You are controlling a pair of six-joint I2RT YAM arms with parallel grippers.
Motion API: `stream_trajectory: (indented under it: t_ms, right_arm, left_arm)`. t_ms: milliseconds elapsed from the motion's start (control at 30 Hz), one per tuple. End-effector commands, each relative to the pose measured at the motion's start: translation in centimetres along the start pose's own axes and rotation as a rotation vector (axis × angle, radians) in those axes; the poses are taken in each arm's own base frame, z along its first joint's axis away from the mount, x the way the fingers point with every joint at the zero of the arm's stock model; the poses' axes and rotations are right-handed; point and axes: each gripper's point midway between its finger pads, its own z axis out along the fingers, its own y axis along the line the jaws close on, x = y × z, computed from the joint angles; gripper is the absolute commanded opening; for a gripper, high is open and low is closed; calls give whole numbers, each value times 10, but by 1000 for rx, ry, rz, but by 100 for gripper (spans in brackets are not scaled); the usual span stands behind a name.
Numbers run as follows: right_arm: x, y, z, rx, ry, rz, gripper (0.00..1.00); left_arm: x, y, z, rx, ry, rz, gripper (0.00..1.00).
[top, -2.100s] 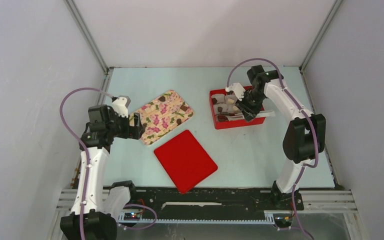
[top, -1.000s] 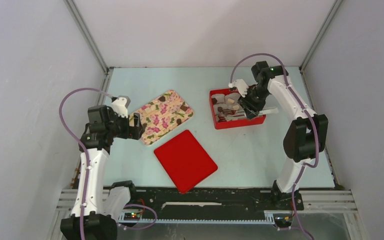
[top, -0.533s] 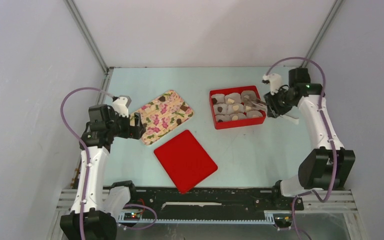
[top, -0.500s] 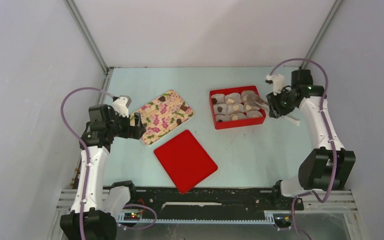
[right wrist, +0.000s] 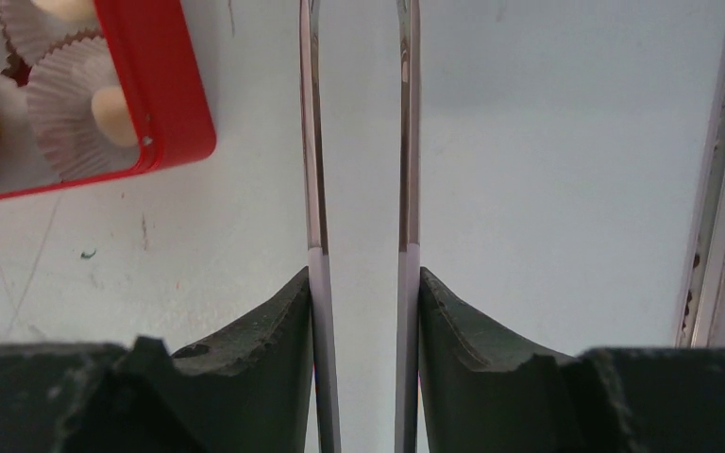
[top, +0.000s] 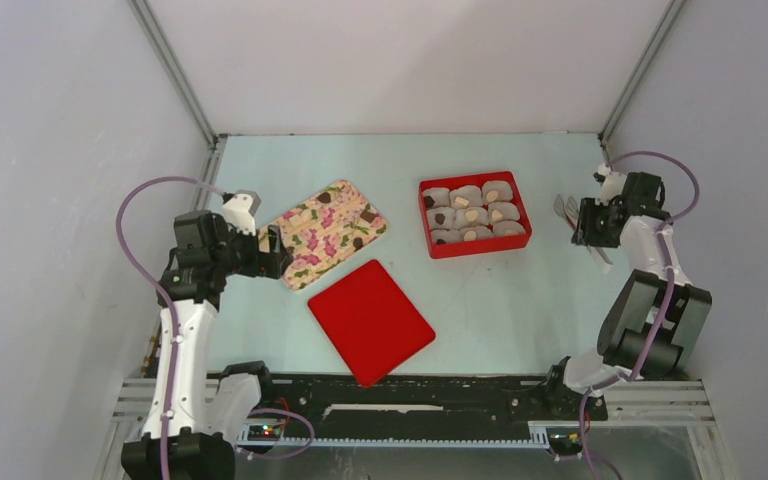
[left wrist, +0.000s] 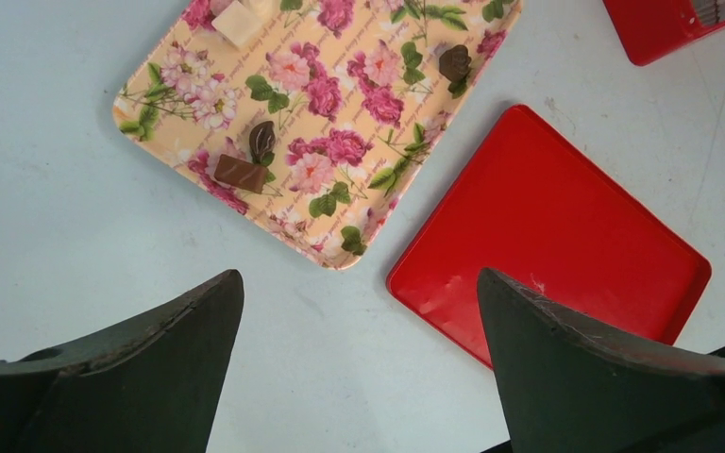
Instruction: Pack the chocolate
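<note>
Mostly, chocolate (left wrist: 241,173) shows as small dark or cream lumps.

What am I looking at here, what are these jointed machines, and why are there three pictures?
These are two robot arms, a left arm and a right arm, bolted at the near edge of a table. The wide picture is from a fixed camera above and behind them; the other two are from cameras on each wrist. On the table lie a flowered tray with a few chocolates, a flat red lid, and a red box of paper cups holding more. The left fingers are open and empty near the tray. The right fingers grip metal tongs, which hold nothing.
</note>
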Motion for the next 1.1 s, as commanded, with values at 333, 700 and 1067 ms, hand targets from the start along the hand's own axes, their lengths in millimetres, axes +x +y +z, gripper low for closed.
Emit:
stream_trajectory:
  t_ms: [333,700,1067]
  right_arm:
    - [23,-22,65,50,129,2,50]
    - [-3,-13,10,-17,18,79,64]
    - [-13,136,-5,-352,-55,-584,53]
  left_arm:
    - [2,4,-2,-41,-47,-16,100]
    - [-2,-17,8,46,-4,30,100]
    - [42,-41,37,127,222,311,97]
